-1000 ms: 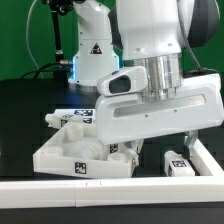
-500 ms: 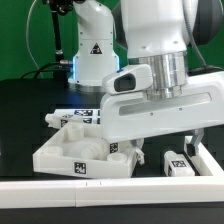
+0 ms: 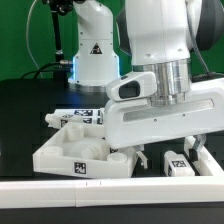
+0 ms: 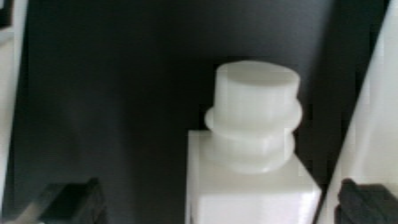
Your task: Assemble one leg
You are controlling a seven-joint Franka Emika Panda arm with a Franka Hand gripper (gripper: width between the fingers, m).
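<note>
Bright even light, soft shadows; the wrist view is blurred, the exterior view sharper.

**Where the parts lie**

In your exterior view, the tray-like piece (image 3: 70, 155) lies on the table (image 3: 20, 110) toward the exterior view's left. The marker board (image 3: 95, 112) lies just behind it, and the arm's base (image 3: 90, 50) stands behind that. The leg (image 3: 180, 163) lies toward the exterior view's right, near the tray-like piece but apart from it. The gripper (image 3: 166, 155) hangs over the leg. In your wrist view, the leg (image 4: 249, 160) lies between the fingertips (image 4: 71, 200), touching neither.
</note>
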